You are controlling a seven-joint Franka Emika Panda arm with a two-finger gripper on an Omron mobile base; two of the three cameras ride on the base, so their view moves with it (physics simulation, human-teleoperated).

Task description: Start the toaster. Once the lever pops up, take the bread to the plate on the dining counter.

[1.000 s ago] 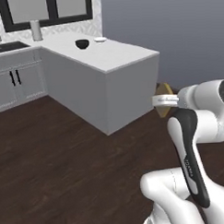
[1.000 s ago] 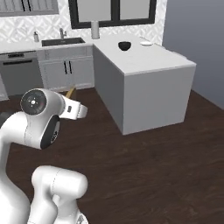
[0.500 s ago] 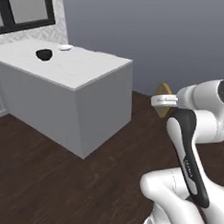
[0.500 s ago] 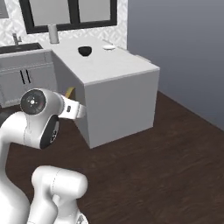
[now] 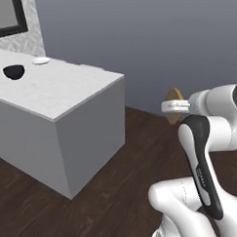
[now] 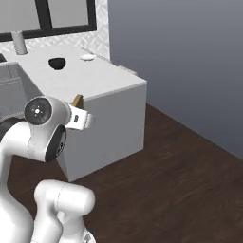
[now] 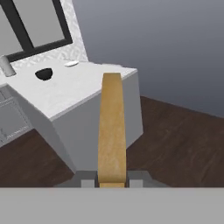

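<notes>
The bread (image 7: 111, 127), a tan-brown slice seen edge-on in the hand view, stands upright between the two finger tips at 6 o'clock, with the jaws closed on its lower end. In the left base view the bread (image 5: 173, 104) shows as a small brown disc-like edge beyond the gripper (image 5: 174, 107), at about 2 o'clock from the frame's centre and held in the air well clear of the dark wood floor (image 5: 118, 189). In the right base view only a corner of the bread (image 6: 78, 100) rises above the gripper (image 6: 80, 116), at about 9 o'clock.

The dining counter (image 5: 56, 101), a pale slab on a grey block, lies at 10 o'clock in the left base view and apart from the arm. On its far end rests the plate (image 5: 41, 60), small and white, with a dark bowl (image 5: 13, 71) near it towards 9 o'clock. The right base view gives the same pair: the plate (image 6: 87, 57) at 11 o'clock and the dark bowl (image 6: 57, 62) just beside it on the dining counter (image 6: 102, 78). In the hand view the plate (image 7: 71, 64) and the dark bowl (image 7: 43, 73) sit at 10 o'clock, beyond the slice.
</notes>
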